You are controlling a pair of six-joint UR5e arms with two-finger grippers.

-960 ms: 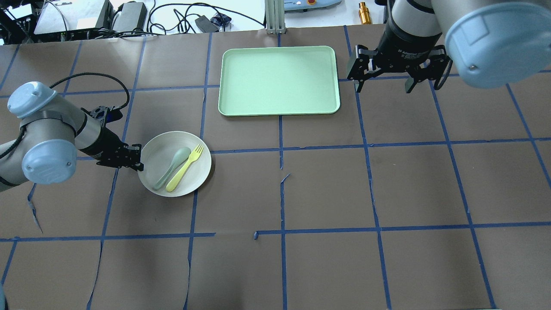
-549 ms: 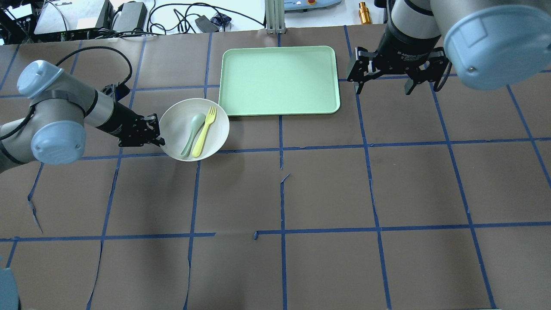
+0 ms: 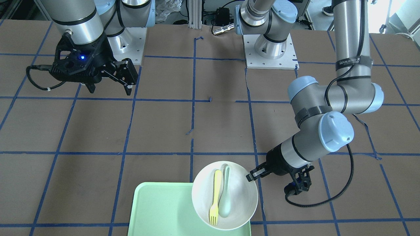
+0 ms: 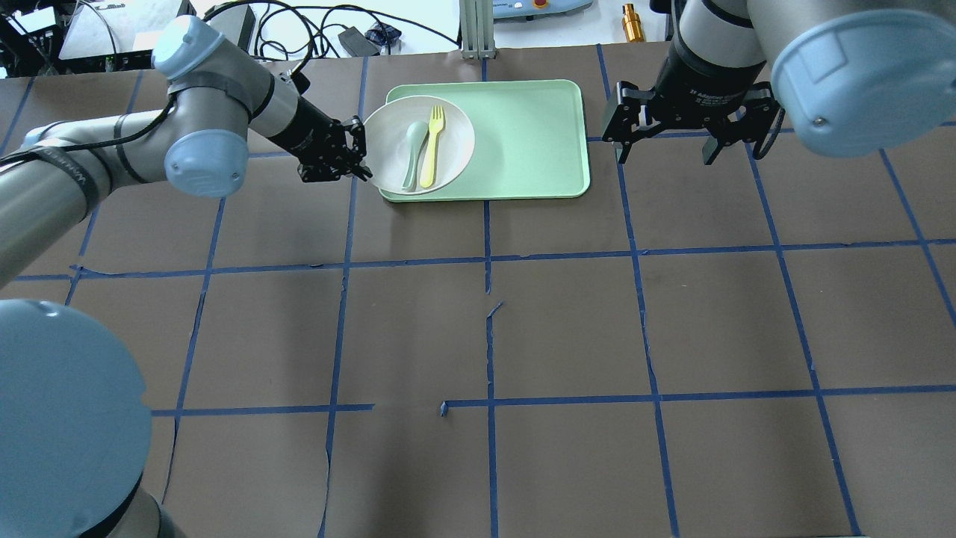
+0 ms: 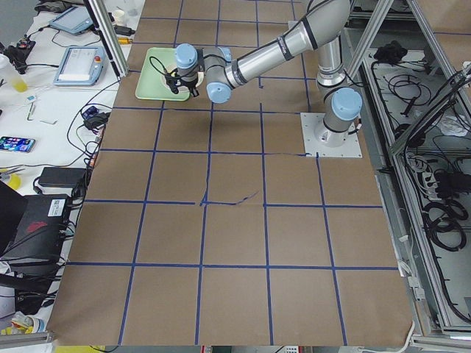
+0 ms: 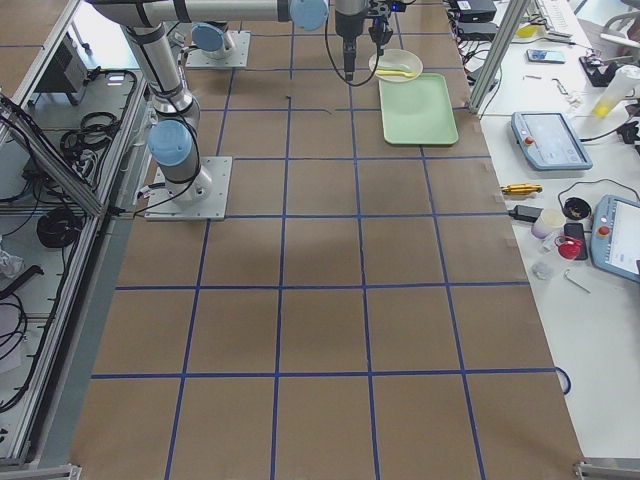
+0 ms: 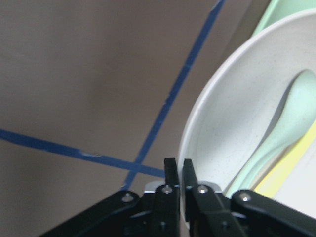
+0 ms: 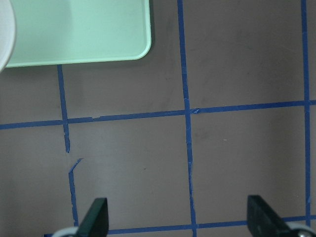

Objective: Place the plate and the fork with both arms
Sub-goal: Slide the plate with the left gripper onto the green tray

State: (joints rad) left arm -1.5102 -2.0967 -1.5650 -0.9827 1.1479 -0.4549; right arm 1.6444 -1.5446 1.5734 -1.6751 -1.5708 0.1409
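The brown worktop with its blue tape grid lies nearest you. Further out, your left gripper has its fingers clamped on the rim of the plate. The plate is over the left near corner of the light-green tray; you cannot tell whether it touches. The fork and a grey-green spoon lie side by side in it. Right of the tray, your right gripper hangs with its fingers wide apart.

White print is showing on the right arm — perhaps "Adaptive" (blurred); lettering on a strap is defying reading.
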